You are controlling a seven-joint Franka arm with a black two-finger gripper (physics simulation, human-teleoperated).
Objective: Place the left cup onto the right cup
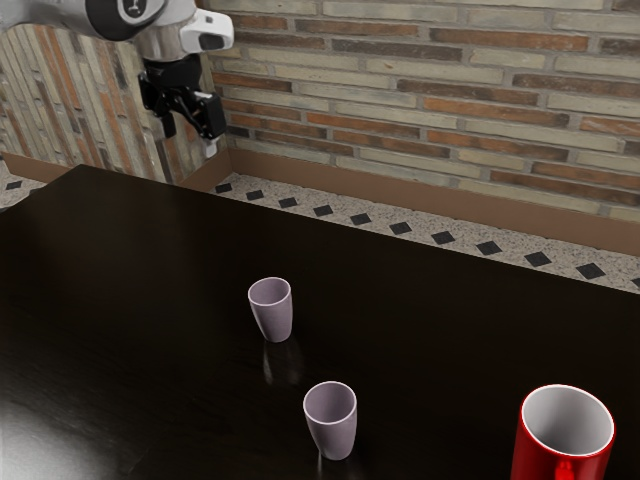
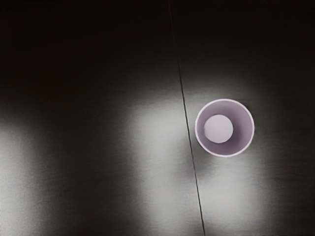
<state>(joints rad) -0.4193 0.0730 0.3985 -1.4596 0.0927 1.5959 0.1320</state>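
Nearest, at the exterior view's lower right edge, a red mug (image 1: 563, 440) is seen standing upright on the dark table (image 1: 120, 300), partly cut off by the frame. Just beyond it, toward the exterior view's left, the nearer lilac cup (image 1: 331, 419) is set upright with its mouth up. Farther back and a little more to the left stands the farther lilac cup (image 1: 271, 308), also upright. The two cups are near each other but apart, and neither is touched by anything.

Farthest back, in front of the brick wall (image 1: 450, 100), the arm is held high above the table's far left part, its hand pointed downward. The black gripper (image 1: 190, 122) is seen with its fingers spread apart and nothing between them.

In the wrist view a lilac cup (image 2: 224, 128) is looked into from straight above, just beside a thin seam (image 2: 184, 123) in the tabletop. Which of the two it is cannot be told.
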